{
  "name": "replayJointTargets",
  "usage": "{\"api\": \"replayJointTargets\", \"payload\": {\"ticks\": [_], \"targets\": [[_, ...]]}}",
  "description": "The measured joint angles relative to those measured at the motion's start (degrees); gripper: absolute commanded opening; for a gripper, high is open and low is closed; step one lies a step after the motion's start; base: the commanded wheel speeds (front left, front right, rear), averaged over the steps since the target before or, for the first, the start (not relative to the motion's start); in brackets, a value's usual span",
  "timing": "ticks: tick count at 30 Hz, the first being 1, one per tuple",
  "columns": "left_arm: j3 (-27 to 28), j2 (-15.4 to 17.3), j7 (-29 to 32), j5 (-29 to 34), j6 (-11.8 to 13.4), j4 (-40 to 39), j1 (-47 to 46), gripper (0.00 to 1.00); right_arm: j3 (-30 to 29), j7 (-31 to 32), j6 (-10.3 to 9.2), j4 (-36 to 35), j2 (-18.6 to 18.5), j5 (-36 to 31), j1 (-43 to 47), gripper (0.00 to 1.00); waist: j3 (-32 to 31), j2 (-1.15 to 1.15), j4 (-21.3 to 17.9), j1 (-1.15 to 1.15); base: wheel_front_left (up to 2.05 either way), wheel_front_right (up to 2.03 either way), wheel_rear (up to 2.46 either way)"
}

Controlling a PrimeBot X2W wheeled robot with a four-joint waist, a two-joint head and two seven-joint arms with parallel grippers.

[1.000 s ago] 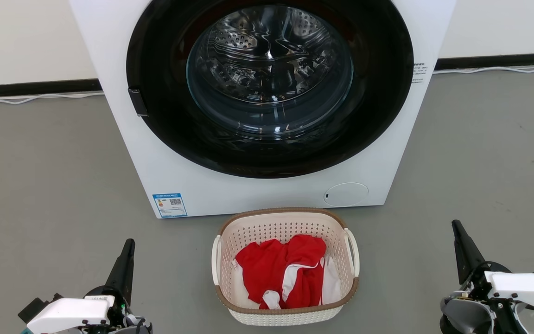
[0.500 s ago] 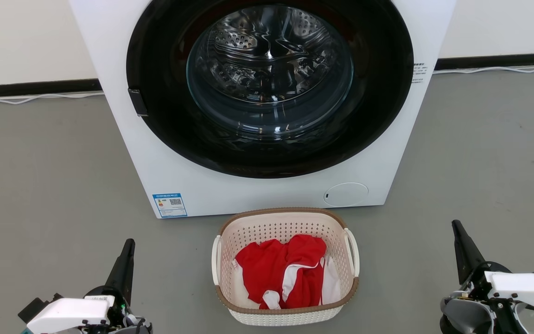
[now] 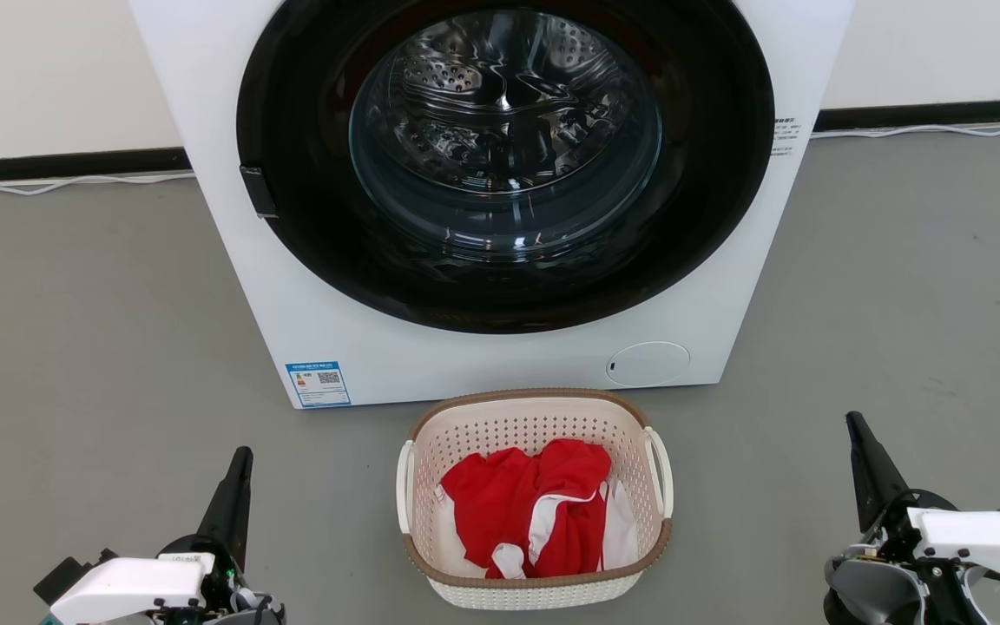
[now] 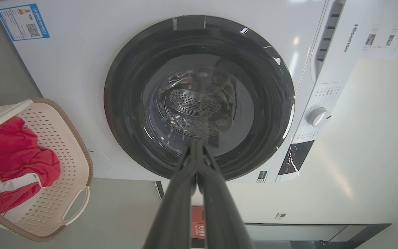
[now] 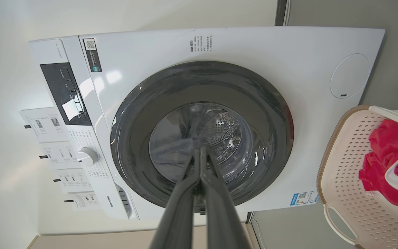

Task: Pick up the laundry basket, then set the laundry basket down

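In the head view, the laundry basket (image 3: 526,396) is sitting on the grey floor (image 3: 75,347), just in front of the white washing machine (image 3: 378,347) and centred between the two arms. A red and white garment (image 3: 522,503) is lying bunched inside it. The machine's round glass door (image 3: 504,130) is facing the camera, with a blue label (image 3: 318,384) at the near left corner of its front. The left gripper (image 3: 241,458) is hovering at the near left, well apart from the basket, with its fingers pressing together into one dark point and holding nothing. The right gripper (image 3: 855,424) is hovering at the near right, also well clear of the basket, with its fingers likewise pinching together and empty.

In the left wrist view, the left gripper (image 4: 196,142) is pointing at the glass door (image 4: 199,103), with its two fingers meeting at the tips. The laundry basket (image 4: 64,138) is showing at the left edge of the frame, one white loop handle (image 4: 76,204) turning toward the camera.

In the right wrist view, the right gripper (image 5: 199,151) is aiming at the door too, its fingers touching at the tips. The laundry basket (image 5: 347,166) is lying at the right edge of the frame, with the garment showing inside, and the machine's white dial (image 5: 86,156) is appearing at the left.
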Motion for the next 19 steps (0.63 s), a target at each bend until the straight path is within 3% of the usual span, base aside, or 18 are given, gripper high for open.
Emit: {"api": "replayJointTargets", "payload": {"ticks": [19], "targets": [[0.0, 0.0, 0.0, 0.0, 0.0, -0.01, 0.0, 0.0, 0.0, 0.0, 0.0, 0.0, 0.0, 0.0, 0.0, 0.0, 0.0, 0.0, 0.0, 0.0, 0.0, 0.0, 0.0]]}}
